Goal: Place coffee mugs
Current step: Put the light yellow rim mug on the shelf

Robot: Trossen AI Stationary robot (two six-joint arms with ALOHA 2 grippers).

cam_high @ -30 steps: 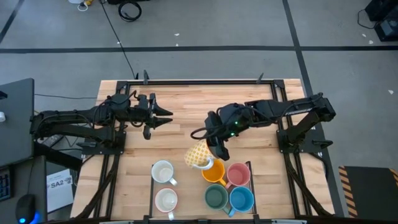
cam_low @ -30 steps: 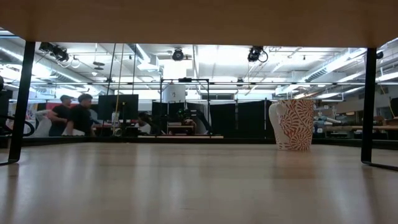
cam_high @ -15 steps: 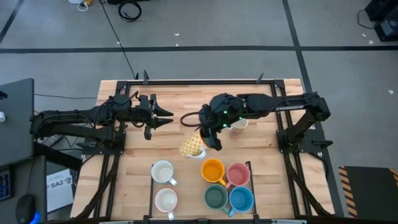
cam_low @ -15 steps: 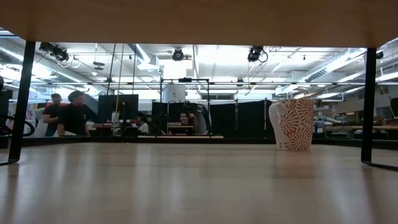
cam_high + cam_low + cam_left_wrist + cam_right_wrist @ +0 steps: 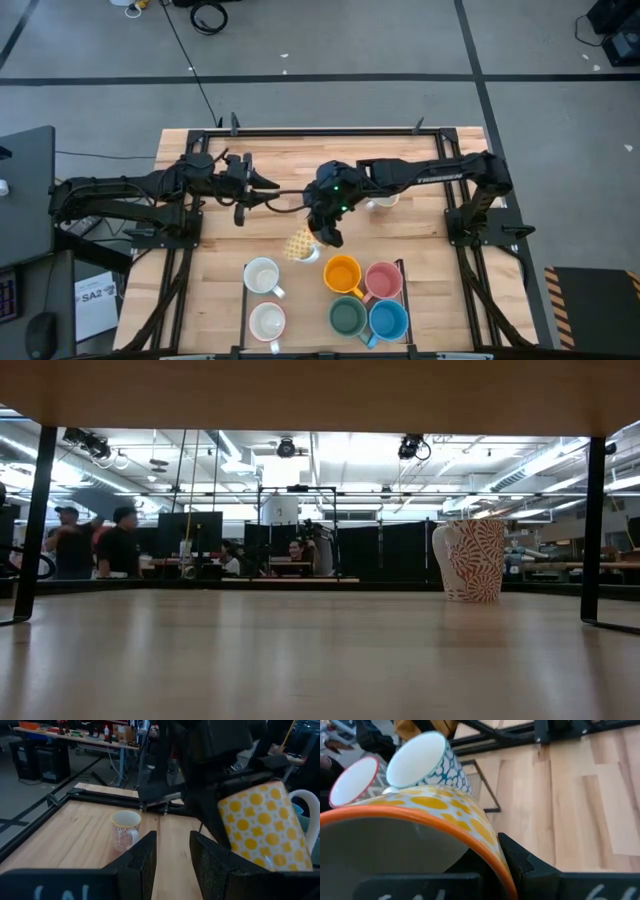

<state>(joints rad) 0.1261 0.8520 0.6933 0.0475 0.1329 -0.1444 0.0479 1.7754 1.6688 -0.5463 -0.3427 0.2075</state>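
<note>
right tool [image 5: 322, 236]: over the middle of the light wooden bench [image 5: 200, 290], fingers pinched together on the rim of the white ceramic mug with yellow dots and an orange rim [image 5: 299, 245], one finger inside, one outside.
yellow-dotted mug: carried tilted in the air, high above the bench, between the two groups of mugs near the front edge; handle seen on the far side in the left wrist view [image 5: 270, 827]; orange rim fills the right wrist view [image 5: 415, 820].
left tool [image 5: 262, 190]: at the left of the bench's middle, pointing toward the right arm, fingers [image 5: 142, 857] apart with nothing between them.
two white mugs [image 5: 264, 298]: standing one behind the other near the front edge, left of centre, mouths up.
orange mug [image 5: 343, 274]: front row group, nearest the carried mug.
pink mug [image 5: 382, 281]: just right of the orange mug.
dark green mug [image 5: 348, 317]: in front of the orange mug.
blue mug [image 5: 388, 320]: in front of the pink mug, beside the green one.
red-patterned white mug [image 5: 470, 559]: upright on the bench behind the right arm, well apart from the others; also seen past the left fingers [image 5: 125, 828].
black metal frame [image 5: 403, 290]: thin frame around the two white and four coloured mugs.
people [image 5: 95, 543]: standing in the room beyond the bench, far off.
</note>
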